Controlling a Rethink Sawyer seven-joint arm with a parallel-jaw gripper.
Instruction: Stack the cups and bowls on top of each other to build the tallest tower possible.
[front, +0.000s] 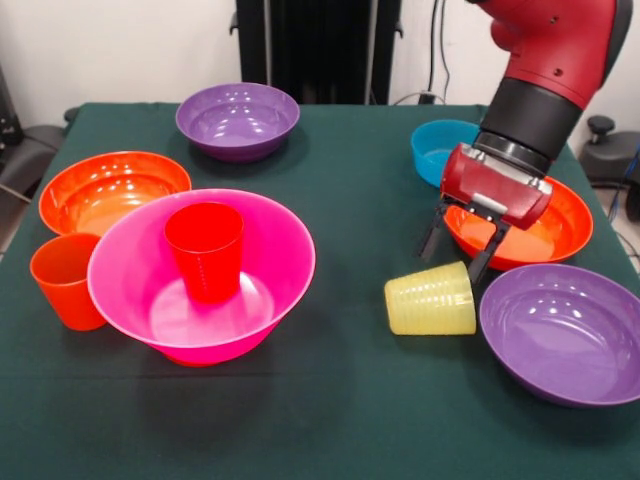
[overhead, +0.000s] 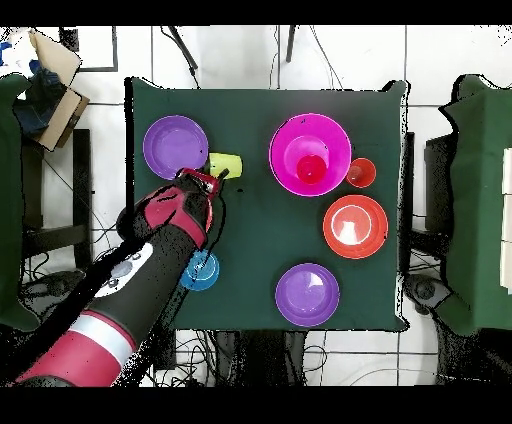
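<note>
The big pink bowl (front: 275, 245) (overhead: 288, 145) stands front left with the red cup (front: 205, 250) (overhead: 311, 170) upright inside it. The orange cup (front: 65, 280) (overhead: 360, 172) stands against its left side. The yellow cup (front: 432, 298) (overhead: 225, 164) lies on its side. My gripper (front: 458, 248) (overhead: 212, 180) hangs open and empty just behind and above the yellow cup, in front of a wide orange bowl (front: 565, 225). The other wide orange bowl (front: 112, 190) (overhead: 355, 226), two purple bowls (front: 237, 120) (front: 565, 330) and the small blue bowl (front: 440, 150) (overhead: 200, 270) stand apart. The small orange bowl is out of view.
In the overhead view the arm covers the orange bowl next to the blue one. The purple bowls also show there, one beside the yellow cup (overhead: 175, 146) and one near the robot's edge (overhead: 307, 294). The green cloth (front: 350, 400) covers the table. Chairs stand at both sides.
</note>
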